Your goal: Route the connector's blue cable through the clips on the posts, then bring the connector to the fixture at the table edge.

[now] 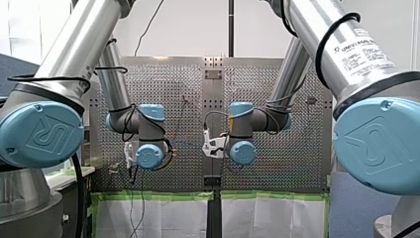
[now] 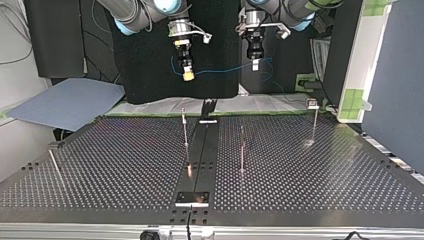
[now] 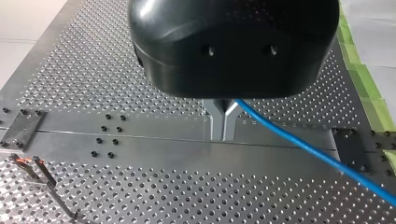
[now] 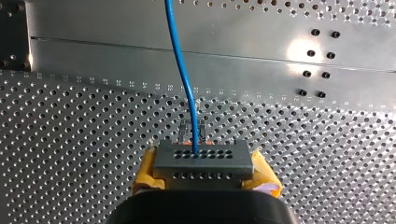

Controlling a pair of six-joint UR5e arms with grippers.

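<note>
Fingers [image 3: 216, 122] of my left gripper [image 3: 223, 136] pinching shut on the blue cable [image 3: 299, 140], yellow pads [image 4: 144, 173] of my right gripper [image 4: 203, 175] clamping the grey connector [image 4: 201, 157], both hanging above the perforated table [image 2: 125, 165].

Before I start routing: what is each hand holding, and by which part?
The right hand grips the connector by its sides, between yellow pads. The left hand pinches the cable partway along its length.

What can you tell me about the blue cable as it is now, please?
The blue cable is thin, flexible, plastic-coated. One end enters the grey connector clamped in my right gripper; it sags through the air to my left gripper, which pinches it, then trails onward. It touches none of the posts.
</note>
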